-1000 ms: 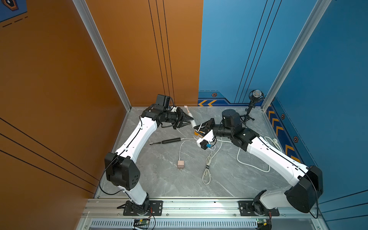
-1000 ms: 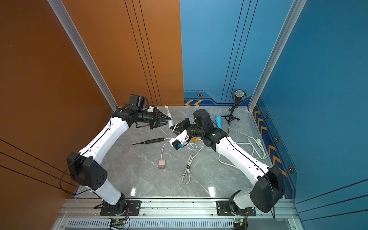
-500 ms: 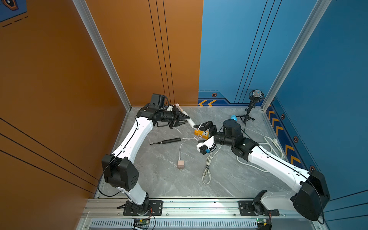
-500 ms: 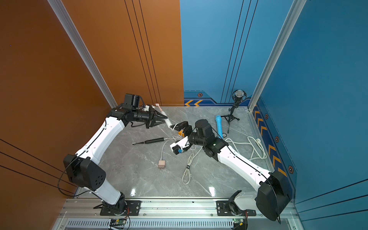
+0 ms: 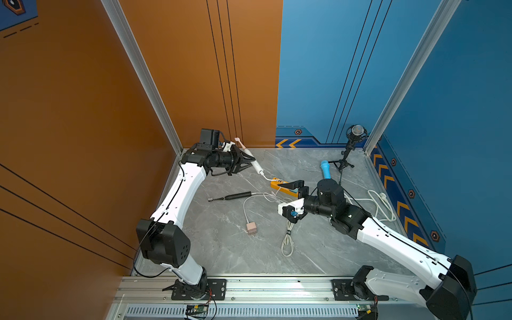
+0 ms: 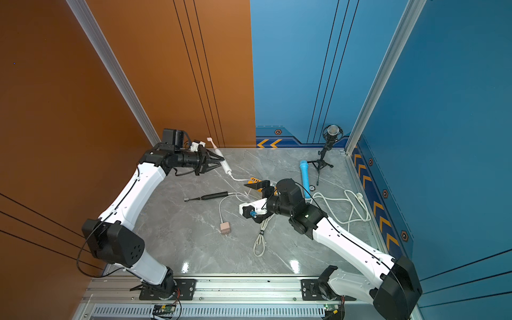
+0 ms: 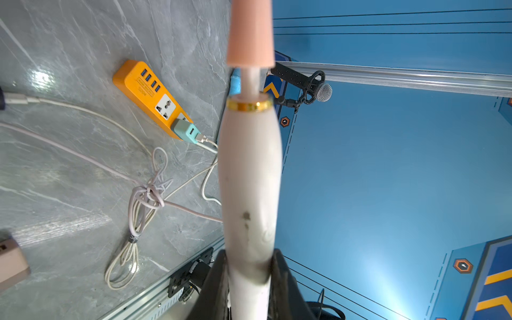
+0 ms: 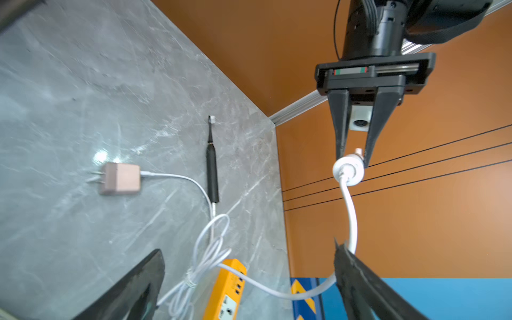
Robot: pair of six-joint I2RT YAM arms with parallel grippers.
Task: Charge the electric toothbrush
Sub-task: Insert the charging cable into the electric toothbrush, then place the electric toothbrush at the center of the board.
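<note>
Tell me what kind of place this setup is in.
Likely a robot test booth: left arm and right arm bolted to an aluminium rail, orange wall and blue wall, a tripod microphone.

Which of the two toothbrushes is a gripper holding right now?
The white toothbrush with the pink head, clamped in the left gripper above the table. The black toothbrush lies loose on the table, untouched.

no text you can really read anywhere tbh, orange power strip (image 7: 130,80) has a small printed label (image 7: 145,88) but it's too blurry, yellow chevron arrows (image 5: 288,143) on the blue wall trim (image 5: 310,140), little hexagon badges (image 5: 298,132) too
</note>
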